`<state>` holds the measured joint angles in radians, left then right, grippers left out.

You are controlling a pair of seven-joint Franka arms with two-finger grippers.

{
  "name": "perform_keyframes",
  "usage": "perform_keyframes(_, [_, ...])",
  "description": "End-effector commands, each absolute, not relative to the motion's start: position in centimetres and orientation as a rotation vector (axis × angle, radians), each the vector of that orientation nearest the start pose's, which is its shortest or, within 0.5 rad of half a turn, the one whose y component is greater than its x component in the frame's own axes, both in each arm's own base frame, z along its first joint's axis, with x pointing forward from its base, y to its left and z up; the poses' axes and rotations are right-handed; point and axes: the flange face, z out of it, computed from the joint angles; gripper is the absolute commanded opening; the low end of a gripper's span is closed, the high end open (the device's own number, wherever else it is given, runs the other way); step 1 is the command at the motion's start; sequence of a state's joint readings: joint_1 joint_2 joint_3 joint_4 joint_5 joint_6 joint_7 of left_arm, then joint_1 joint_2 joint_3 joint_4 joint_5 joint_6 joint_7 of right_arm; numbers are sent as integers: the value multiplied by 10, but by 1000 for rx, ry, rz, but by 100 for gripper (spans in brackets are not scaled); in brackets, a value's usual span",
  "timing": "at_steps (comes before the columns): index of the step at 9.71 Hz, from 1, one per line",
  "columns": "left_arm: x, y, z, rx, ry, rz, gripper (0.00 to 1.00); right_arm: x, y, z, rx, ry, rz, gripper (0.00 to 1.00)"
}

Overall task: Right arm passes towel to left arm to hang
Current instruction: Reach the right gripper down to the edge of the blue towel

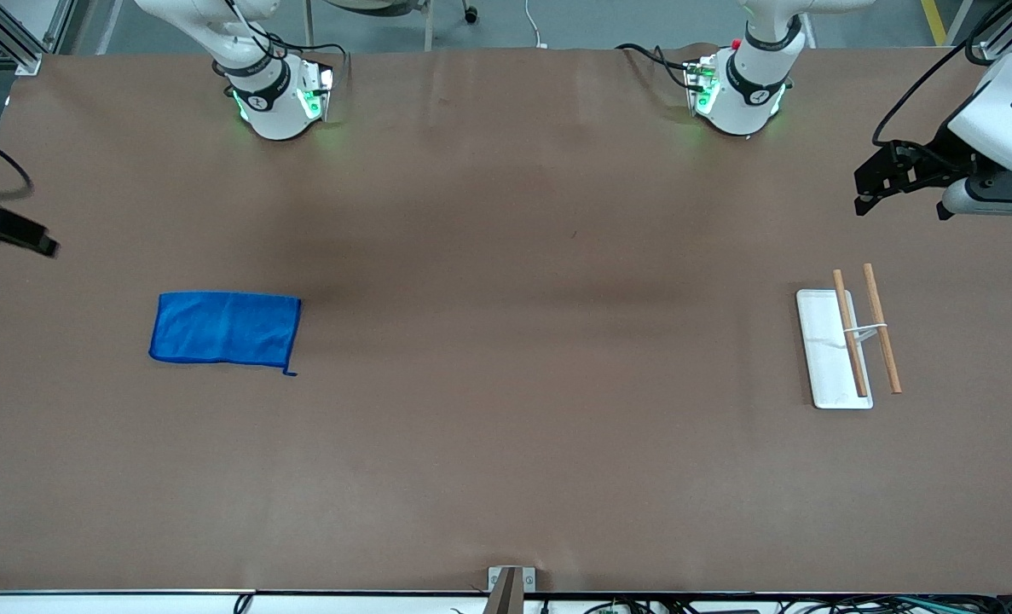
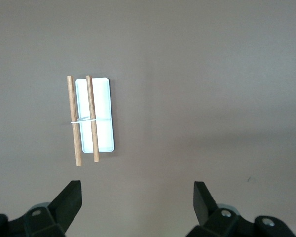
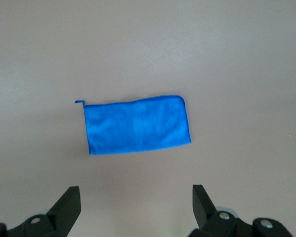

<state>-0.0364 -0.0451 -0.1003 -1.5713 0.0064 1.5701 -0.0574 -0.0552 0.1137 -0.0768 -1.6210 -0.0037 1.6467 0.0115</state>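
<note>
On the brown table (image 1: 506, 443), toward the right arm's end, we list one towel (image 1: 225, 328): bright blue, spread flat, its corner loop at the corner nearer the front camera. Nothing touches it.

Toward the left arm's end we list one rack (image 1: 865, 331): two wooden rods tied by a thin white crosspiece, over a white rectangular base plate (image 1: 828, 367). One rod lies over the plate, the other just beside it.

We record the right gripper (image 3: 136, 205) up in the air over the table near the towel, fingers spread wide apart, holding nothing.

We record the left gripper (image 2: 137, 202) up in the air over the table near the rack, fingers likewise wide apart and empty.
</note>
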Motion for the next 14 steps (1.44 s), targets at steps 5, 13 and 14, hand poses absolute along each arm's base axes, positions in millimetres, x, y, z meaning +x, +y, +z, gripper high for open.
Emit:
perform_keyframes(5, [549, -72, 644, -3119, 123, -49, 100, 555, -72, 294, -3166, -98, 23, 100])
perform_keyframes(13, [566, -81, 641, -3128, 157, -60, 100, 520, -82, 176, -3166, -148, 94, 93])
perform_keyframes(14, [567, -81, 639, -3127, 155, -55, 100, 518, -89, 169, -3164, -156, 104, 85])
